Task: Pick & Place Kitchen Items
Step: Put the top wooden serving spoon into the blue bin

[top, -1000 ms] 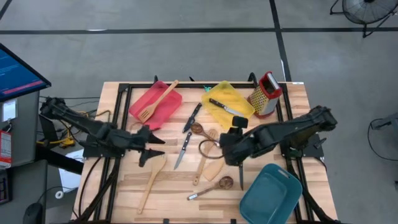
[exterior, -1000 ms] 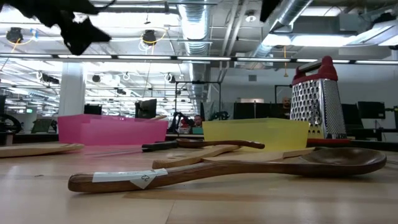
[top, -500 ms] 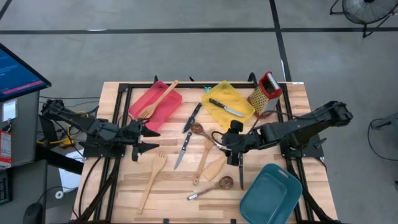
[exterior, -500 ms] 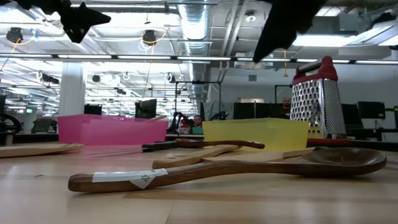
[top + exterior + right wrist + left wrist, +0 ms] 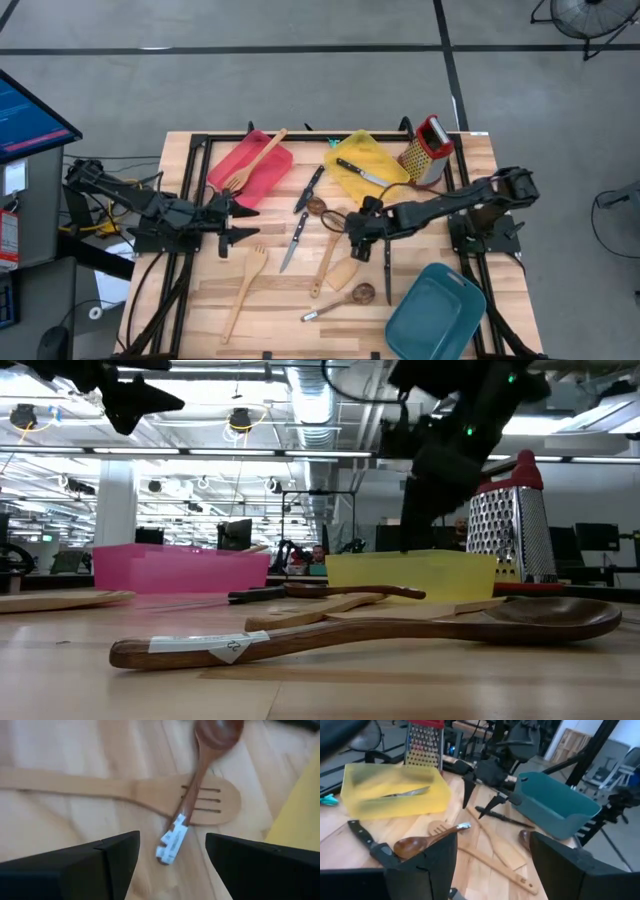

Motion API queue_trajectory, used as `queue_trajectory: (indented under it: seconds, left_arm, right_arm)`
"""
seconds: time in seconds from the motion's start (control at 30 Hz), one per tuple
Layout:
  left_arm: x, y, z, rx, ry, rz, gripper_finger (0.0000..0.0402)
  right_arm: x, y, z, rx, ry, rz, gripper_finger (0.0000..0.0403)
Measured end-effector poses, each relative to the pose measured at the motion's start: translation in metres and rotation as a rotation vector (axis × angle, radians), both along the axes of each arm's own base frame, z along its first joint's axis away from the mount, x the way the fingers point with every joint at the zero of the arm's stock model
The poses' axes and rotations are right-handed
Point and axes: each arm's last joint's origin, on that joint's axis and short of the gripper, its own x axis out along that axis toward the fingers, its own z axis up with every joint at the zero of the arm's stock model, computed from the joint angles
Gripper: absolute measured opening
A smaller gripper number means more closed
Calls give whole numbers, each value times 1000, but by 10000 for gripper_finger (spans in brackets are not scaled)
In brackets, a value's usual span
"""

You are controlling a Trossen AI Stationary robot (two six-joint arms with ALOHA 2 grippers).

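Note:
Kitchen items lie scattered on the wooden table (image 5: 200,300). A dark-bowled spoon (image 5: 200,780) rests across the head of a pale slotted turner (image 5: 150,795). My right gripper (image 5: 172,865) hangs open just above them near the table's middle (image 5: 355,228), touching nothing. Two black-handled knives (image 5: 308,188) (image 5: 293,242), a long wooden spatula (image 5: 243,290) and another spoon (image 5: 345,298) lie nearby. A wooden turner (image 5: 255,162) leans in the red tray (image 5: 270,185), and a knife (image 5: 363,172) lies in the yellow tray (image 5: 385,185). My left gripper (image 5: 232,222) waits open, raised at the table's left.
A steel grater with a red top (image 5: 427,150) stands at the far right beside the yellow tray. A teal tray (image 5: 435,312) sits at the near right corner, with a black knife (image 5: 387,268) lying just left of it. Black frame rails run along the table's edges.
My right gripper has come down toward the table and a little toward its left edge, arriving over the spoon and slotted turner in the middle. In the low view it has dropped in from the top of the picture. The items have stayed in place.

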Motion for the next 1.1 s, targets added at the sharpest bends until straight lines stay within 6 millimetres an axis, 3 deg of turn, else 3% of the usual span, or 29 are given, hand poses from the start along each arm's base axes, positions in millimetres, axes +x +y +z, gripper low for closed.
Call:
queue_trajectory:
  seconds: [0.43, 0.63, 0.73, 0.83, 1.03, 1.1]
  left_arm:
    - [17, -7, -16, 44, 107, 3, 227]
    - [17, -8, -17, 46, 111, 2, 227]
    - [17, -8, -16, 47, 110, 2, 227]
    - [17, -8, -16, 46, 108, 2, 227]
    - [18, -8, -16, 45, 106, 2, 227]
    - [18, -8, -16, 45, 106, 2, 227]
  right_arm:
    - [50, -26, -18, -12, -64, -56, 240]
    - [55, -36, -47, -19, 16, -85, 240]
    - [57, -36, -49, 10, 11, -84, 229]
    - [58, -38, -50, 52, 13, -79, 192]
    - [57, -39, -50, 76, 12, -107, 57]
    - [57, -40, -50, 80, 8, -122, 34]
